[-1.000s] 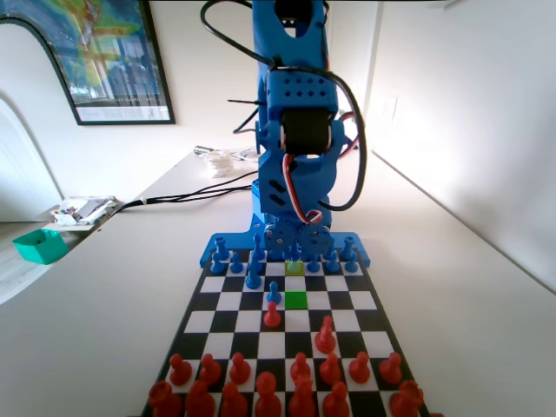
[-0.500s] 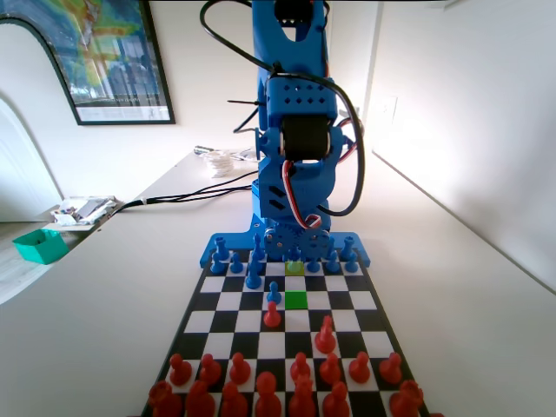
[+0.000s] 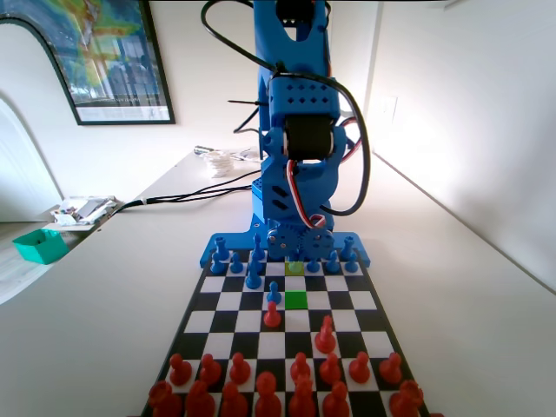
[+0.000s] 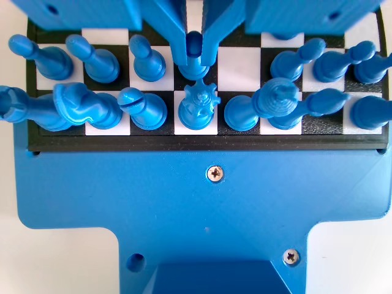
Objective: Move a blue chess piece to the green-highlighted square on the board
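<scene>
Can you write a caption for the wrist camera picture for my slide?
Blue two-finger gripper straddling a small blue plastic pawn in the second row.

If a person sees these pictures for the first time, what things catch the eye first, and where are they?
In the fixed view, the big blue arm towers at the far end of the board, and one bright green-highlighted square glows among the black and white ones, near the blue side. In the wrist view, the claw hangs from the top edge with its jaws on both sides of a blue chess piece in the pawn row.
</scene>
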### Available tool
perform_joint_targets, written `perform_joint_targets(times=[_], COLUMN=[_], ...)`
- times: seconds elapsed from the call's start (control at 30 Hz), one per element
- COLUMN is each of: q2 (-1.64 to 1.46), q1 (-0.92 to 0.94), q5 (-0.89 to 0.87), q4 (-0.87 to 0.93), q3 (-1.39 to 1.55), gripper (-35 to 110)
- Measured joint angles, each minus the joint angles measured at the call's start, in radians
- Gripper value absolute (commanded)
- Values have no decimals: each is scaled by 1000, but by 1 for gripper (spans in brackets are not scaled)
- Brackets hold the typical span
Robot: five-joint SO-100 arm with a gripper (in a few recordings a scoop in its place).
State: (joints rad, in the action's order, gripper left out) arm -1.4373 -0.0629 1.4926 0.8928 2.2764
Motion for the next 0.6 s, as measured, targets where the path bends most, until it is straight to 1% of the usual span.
perform_joint_targets(times=[0.23,0.4,0.6], q2=[0,2,18], q1=[8,43,57], q5=[25,52,48], q4=[67,163,235], q3=[-29,-117,-235], gripper=[1,1,1])
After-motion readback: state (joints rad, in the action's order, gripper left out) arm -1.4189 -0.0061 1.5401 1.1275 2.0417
